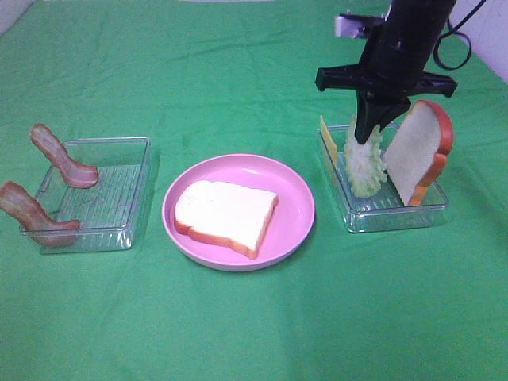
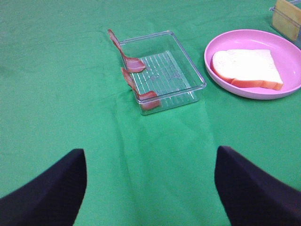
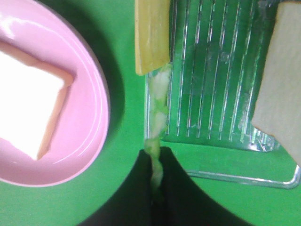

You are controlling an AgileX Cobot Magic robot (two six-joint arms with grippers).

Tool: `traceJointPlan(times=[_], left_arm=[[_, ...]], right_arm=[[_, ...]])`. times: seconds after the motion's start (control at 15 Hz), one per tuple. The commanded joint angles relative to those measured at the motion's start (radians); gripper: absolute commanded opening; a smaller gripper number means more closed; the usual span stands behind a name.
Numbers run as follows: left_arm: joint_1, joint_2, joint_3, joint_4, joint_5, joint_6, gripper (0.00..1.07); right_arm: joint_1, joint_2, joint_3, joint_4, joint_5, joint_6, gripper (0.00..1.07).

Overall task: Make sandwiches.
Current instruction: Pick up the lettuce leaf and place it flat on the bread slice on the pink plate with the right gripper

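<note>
A bread slice [image 1: 226,213] lies flat on the pink plate [image 1: 300,208] in the middle. In the right clear tray [image 1: 397,214] stand a lettuce leaf [image 1: 365,167], a yellow cheese slice [image 1: 326,141] and a second bread slice [image 1: 421,151]. My right gripper [image 1: 371,131] reaches down into this tray and is shut on the top edge of the lettuce leaf [image 3: 157,108]. Two bacon strips [image 1: 62,155] [image 1: 32,213] lean on the left clear tray [image 1: 119,190]. My left gripper [image 2: 150,188] is open above bare cloth, short of the bacon [image 2: 134,63].
Green cloth covers the whole table. The pink plate [image 3: 91,108] sits right beside the right tray [image 3: 221,84]. The left tray [image 2: 164,70] lies between my left gripper and the plate [image 2: 277,89].
</note>
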Motion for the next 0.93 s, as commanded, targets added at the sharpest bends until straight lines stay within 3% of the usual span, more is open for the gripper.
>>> traceJointPlan(times=[0.07,0.2,0.53,0.8,0.87,0.93], left_arm=[[-0.001,0.000,0.001,0.000,-0.012,0.000,0.72],[-0.001,0.000,0.001,0.000,-0.012,0.000,0.72],[-0.001,0.000,0.001,0.002,-0.012,0.000,0.72],[-0.001,0.000,0.001,0.005,-0.012,0.000,0.72],[-0.001,0.000,0.001,0.005,-0.012,0.000,0.72],[-0.001,0.000,0.001,0.005,-0.012,0.000,0.72]], right_arm=[[0.001,-0.098,-0.007,-0.005,0.011,0.008,0.00],[0.001,-0.174,-0.007,0.006,0.003,0.007,0.00],[0.040,-0.192,-0.006,0.331,-0.060,-0.165,0.00],[0.194,-0.104,-0.006,0.413,-0.162,-0.226,0.00],[0.236,-0.021,-0.006,0.491,-0.172,-0.232,0.00],[0.236,-0.004,-0.006,0.512,-0.172,-0.243,0.00]])
